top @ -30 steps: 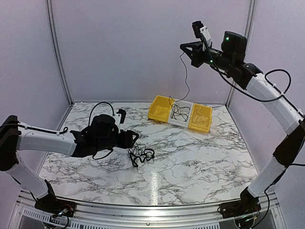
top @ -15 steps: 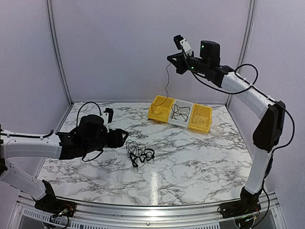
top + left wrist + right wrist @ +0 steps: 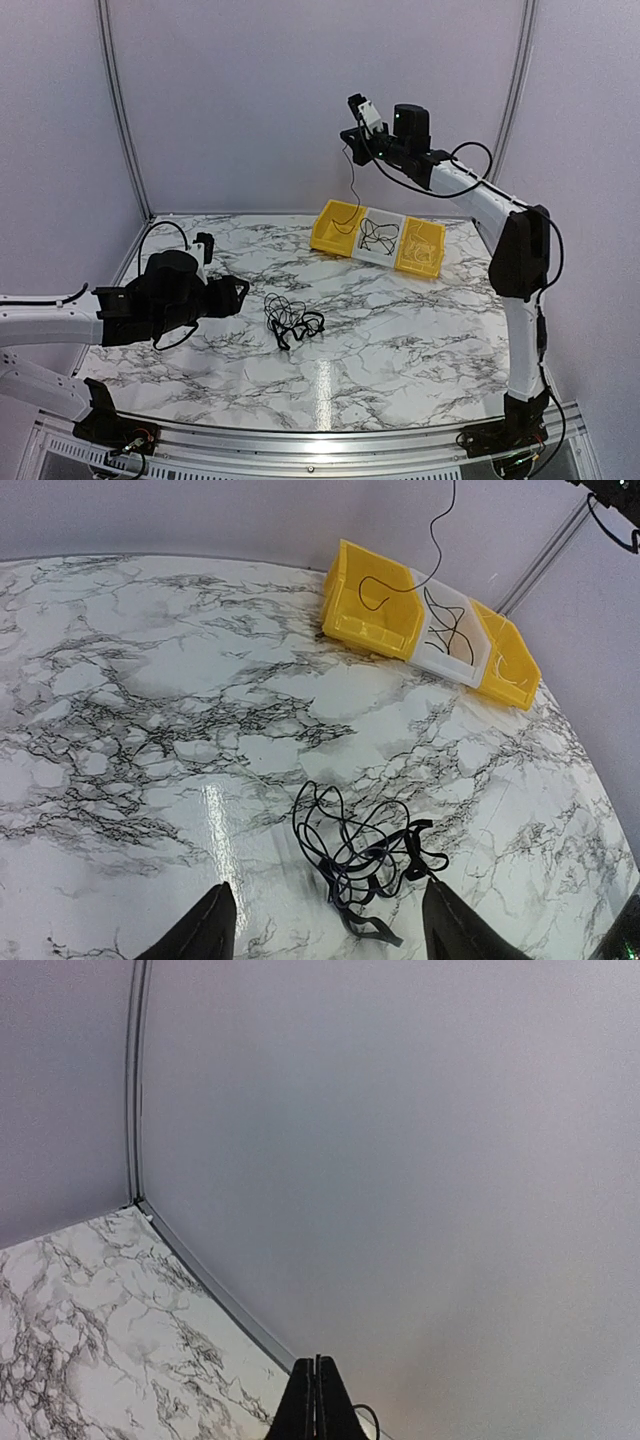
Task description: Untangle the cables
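Note:
A small tangle of thin black cables (image 3: 293, 323) lies on the marble table in front of my left gripper (image 3: 238, 293). The tangle also shows in the left wrist view (image 3: 372, 858), between and just beyond the open fingertips (image 3: 212, 930). My right gripper (image 3: 347, 134) is high above the table, shut on one thin black cable (image 3: 352, 190) that hangs down, its lower end curling in the left yellow bin (image 3: 335, 229). In the right wrist view the fingers (image 3: 317, 1400) are pressed together with a sliver of cable between them.
A row of three bins stands at the back: yellow, white (image 3: 379, 239) with coiled black cables, and yellow (image 3: 421, 249). The bins also show in the left wrist view (image 3: 372, 605). Grey walls enclose the table on three sides.
My right arm swung left with the hanging cable, whose end moved from the white bin to the left yellow bin. My left arm drew back left, away from the tangle.

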Controlling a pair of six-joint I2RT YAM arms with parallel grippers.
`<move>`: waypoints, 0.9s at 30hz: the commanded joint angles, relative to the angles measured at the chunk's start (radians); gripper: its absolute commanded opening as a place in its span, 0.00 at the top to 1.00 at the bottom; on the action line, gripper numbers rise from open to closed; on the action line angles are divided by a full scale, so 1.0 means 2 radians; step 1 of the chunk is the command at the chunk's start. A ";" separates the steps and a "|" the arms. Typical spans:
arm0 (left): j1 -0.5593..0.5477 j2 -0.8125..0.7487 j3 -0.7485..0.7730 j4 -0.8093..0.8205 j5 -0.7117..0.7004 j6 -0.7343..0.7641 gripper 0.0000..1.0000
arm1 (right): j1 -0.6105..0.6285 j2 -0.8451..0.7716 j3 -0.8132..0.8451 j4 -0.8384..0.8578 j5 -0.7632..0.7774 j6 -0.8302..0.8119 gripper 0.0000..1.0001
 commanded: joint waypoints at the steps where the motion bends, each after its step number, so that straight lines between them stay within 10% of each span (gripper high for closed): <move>1: -0.007 -0.017 -0.009 -0.022 -0.022 -0.016 0.33 | -0.004 0.015 0.006 0.008 0.015 0.004 1.00; 27: -0.050 -0.005 0.009 -0.052 -0.033 -0.055 0.32 | -0.004 0.123 -0.022 -0.016 -0.020 -0.001 1.00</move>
